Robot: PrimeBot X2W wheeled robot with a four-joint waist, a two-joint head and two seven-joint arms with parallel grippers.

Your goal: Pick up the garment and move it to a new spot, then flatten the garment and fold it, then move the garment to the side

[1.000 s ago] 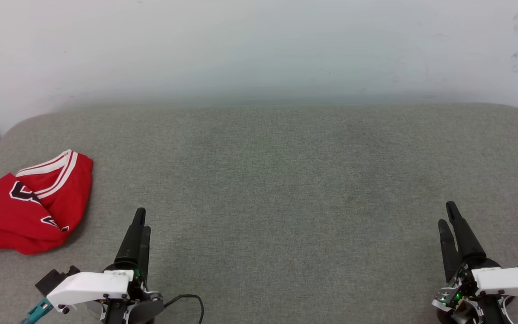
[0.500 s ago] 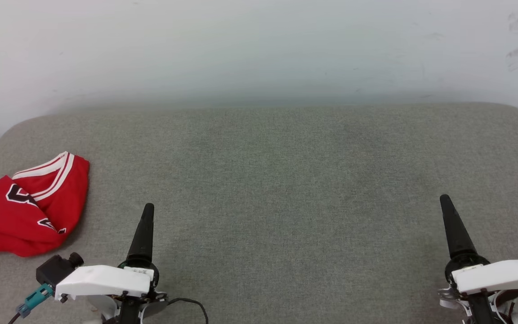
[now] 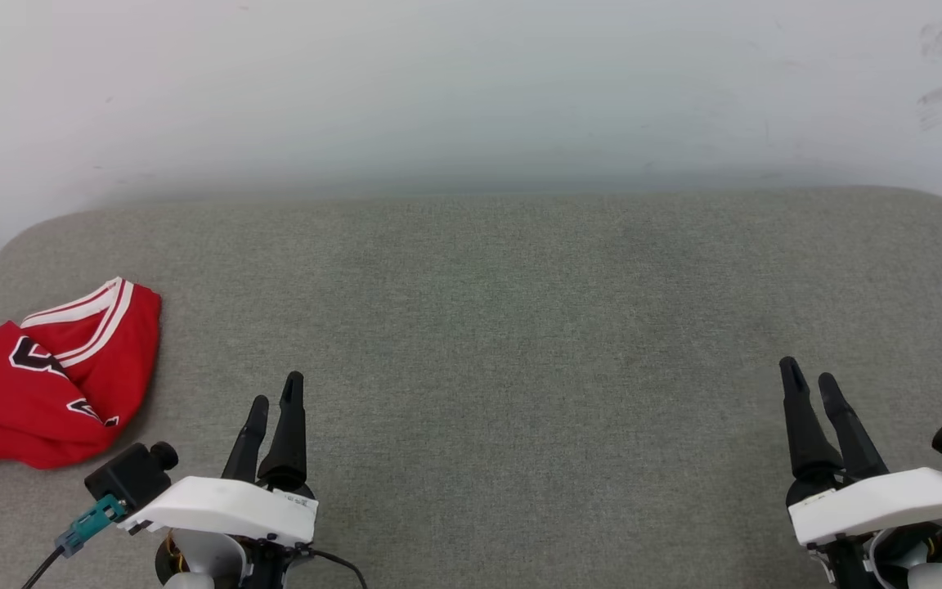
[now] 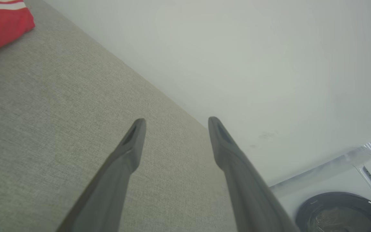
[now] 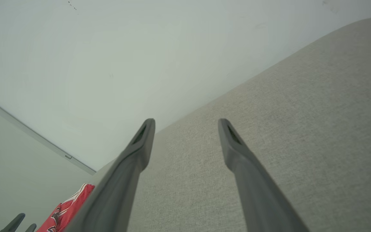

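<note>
The garment (image 3: 46, 380), a red jersey with white striped trim and black lettering, lies crumpled at the left edge of the grey cushioned surface (image 3: 504, 327). A corner of the garment (image 4: 2, 21) sits at the top left of the left wrist view, and another piece of the garment (image 5: 68, 209) shows at the lower left of the right wrist view. My left gripper (image 3: 276, 391) hovers open at the lower left, to the right of the garment and apart from it. At the lower right my right gripper (image 3: 806, 372) stands open. Both hold nothing; the left gripper (image 4: 176, 124) and right gripper (image 5: 186, 124) show spread fingers over bare fabric.
A pale wall (image 3: 471, 90) rises behind the surface. A washing machine (image 4: 343, 209) shows at the lower right of the left wrist view. The surface has rounded far corners; its left edge runs close to the garment.
Both wrists have rolled: each gripper's fingers, seen stacked edge-on half a second ago, now show side by side. The left gripper has drifted slightly right, the right gripper slightly left. The garment lies unmoved.
</note>
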